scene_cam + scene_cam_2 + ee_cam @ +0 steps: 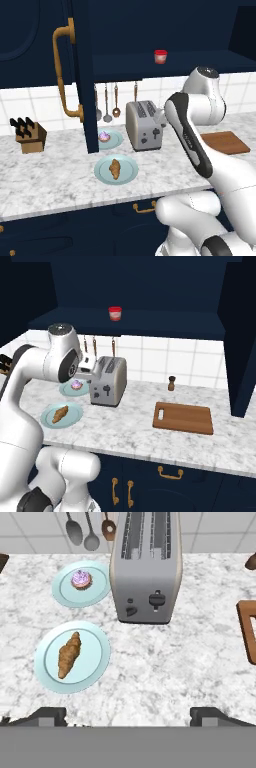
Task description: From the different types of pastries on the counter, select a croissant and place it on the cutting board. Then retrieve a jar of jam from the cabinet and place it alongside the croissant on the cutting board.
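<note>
My gripper [129, 717] is open, its two fingertips [47, 714] wide apart with nothing between them, and it hovers above the counter [50, 175] in front of the toaster. The golden-brown croissant [69, 654] [115, 168] [60, 413] lies on a pale blue plate [97, 662], left of the gripper in the hand view. A pink-frosted cupcake [81, 579] [104, 136] sits on a second plate behind it. The reddish cutting board [183, 417] [225, 142] lies bare to the right. In the open navy cabinet [82, 75] a red jar of jam [160, 56] [115, 313] stands on the shelf.
A silver toaster [144, 125] [108, 381] [146, 567] stands between the plates and the board. The cabinet door with its brass handle [62, 75] hangs out over the counter. A knife block [29, 136] is at far left, a pepper grinder [171, 383] behind the board, utensils [106, 102] on the wall.
</note>
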Motion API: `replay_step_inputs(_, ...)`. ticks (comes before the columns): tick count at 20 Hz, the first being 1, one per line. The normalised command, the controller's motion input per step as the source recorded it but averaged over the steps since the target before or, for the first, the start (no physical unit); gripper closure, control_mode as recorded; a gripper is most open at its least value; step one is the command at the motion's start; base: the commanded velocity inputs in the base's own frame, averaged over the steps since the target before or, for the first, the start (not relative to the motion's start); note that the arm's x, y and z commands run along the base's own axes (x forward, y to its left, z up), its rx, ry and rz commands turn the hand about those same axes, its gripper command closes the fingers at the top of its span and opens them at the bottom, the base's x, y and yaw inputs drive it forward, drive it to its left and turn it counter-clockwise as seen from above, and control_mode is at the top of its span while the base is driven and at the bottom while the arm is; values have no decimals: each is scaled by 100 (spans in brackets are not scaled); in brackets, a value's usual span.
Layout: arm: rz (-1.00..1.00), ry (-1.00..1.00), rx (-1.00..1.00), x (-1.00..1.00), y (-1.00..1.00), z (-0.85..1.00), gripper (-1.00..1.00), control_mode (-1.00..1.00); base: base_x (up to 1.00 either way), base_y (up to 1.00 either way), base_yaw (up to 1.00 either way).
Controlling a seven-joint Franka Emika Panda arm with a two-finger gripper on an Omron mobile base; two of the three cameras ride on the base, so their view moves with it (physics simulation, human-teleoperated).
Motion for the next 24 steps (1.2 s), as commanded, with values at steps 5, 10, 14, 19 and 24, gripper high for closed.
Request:
replay_step_inputs(5, -17, 0, 10, 0, 22, -13, -100, -100, 0, 0, 0)
replay_step_inputs(10, -24, 3, 16, -2, 24, -4, -100, -100, 0, 0, 0)
replay_step_inputs(14, -16, 2, 6, -2, 38, -10, -100, -100, 0, 0, 0)
replay_step_inputs(19, -6, 4, 0, 0, 45, -36, -100, -100, 0, 0, 0)
replay_step_inputs(24, -3, 7, 4, 0, 27, -24, -100, -100, 0, 0, 0)
